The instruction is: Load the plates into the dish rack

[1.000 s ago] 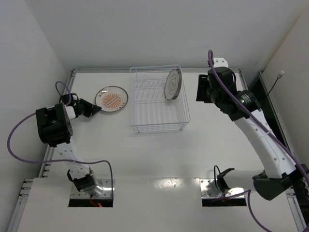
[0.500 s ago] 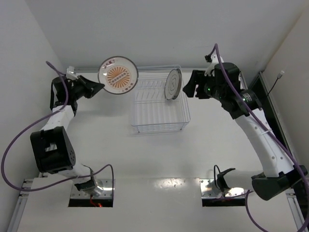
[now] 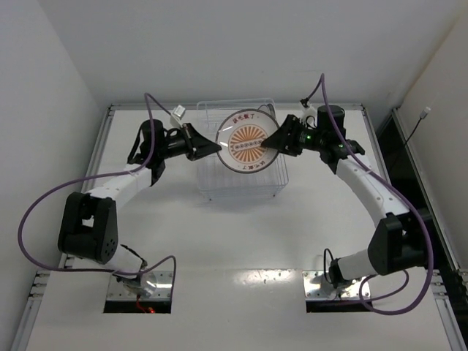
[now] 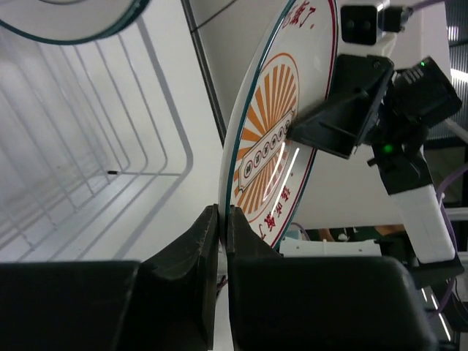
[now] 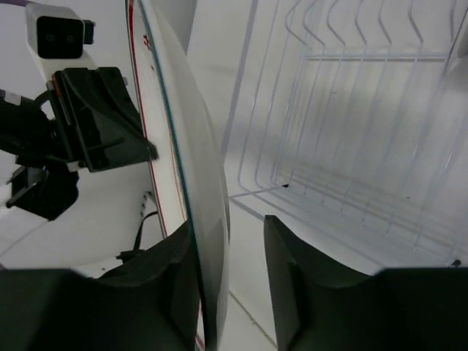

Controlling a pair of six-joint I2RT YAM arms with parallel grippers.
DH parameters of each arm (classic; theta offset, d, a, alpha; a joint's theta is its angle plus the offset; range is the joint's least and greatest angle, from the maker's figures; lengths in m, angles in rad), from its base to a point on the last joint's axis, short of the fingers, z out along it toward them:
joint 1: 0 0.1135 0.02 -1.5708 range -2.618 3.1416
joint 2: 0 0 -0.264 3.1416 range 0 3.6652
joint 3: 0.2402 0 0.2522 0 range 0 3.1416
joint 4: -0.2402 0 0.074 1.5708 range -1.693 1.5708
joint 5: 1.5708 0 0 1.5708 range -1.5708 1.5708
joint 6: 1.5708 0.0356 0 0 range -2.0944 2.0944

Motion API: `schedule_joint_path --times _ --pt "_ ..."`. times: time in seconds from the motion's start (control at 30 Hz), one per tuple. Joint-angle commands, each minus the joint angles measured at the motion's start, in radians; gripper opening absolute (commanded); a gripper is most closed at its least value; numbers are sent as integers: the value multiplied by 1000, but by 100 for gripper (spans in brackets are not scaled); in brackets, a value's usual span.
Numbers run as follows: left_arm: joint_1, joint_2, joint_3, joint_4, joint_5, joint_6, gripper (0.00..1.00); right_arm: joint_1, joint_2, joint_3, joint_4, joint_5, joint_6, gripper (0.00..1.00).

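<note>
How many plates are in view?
2. The orange sunburst plate is held above the dish rack; a teal-rimmed plate shows in the rack in the left wrist view. Others may be hidden.

teal-rim plate (image 4: 66, 11) cut by top edge; orange plate (image 3: 248, 141) hides rack (image 3: 241, 181) middle

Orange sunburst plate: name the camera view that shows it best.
Top external: the plate faces the camera, nearly its whole face visible, held above the dish rack. Left wrist shows it obliquely, its rim pinched in the left tool. Right wrist shows only its rim and back, between the open fingers of the right tool.
</note>
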Motion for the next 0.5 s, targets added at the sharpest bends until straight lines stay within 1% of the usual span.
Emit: schedule_joint_path --times 0.0,0.07,0.1,0.13,0.17,0.2,0.23,0.27,0.3,0.33,0.4,0.43,0.47 --pt "-49 -14 40 132 10 -50 0 -24 4 7 133 -94 27 30" --pt "-50 -3 50 132 10 -50 0 -34 -11 -2 96 -79 13 0" --pt "-50 -3 50 117 10 -41 3 -34 -24 9 81 -58 4 0" --pt "-50 7 66 65 10 -7 8 -47 -37 9 62 -4 -5 0" --pt "-25 17 97 -40 10 63 18 -60 -62 41 10 63 -30 0" --pt "-11 17 115 -107 10 105 25 -60 -62 61 -23 106 -45 0" --pt "6 17 137 -192 -10 155 44 -70 -73 84 -62 152 -60 0" --pt "24 32 164 -292 -57 212 54 -70 -73 146 -138 203 -98 0" --pt "62 46 239 -503 -79 333 61 -70 -64 177 -162 279 -117 0" --pt "82 76 278 -596 -131 385 71 -70 -54 229 -162 304 -132 0" --pt "118 86 338 -713 -177 458 79 -31 -21 298 -220 419 -183 0" --pt "154 86 338 -768 -209 493 85 -14 28 364 -240 462 -201 0" --pt "173 77 338 -784 -220 502 88 0 54 394 -264 537 -227 0"
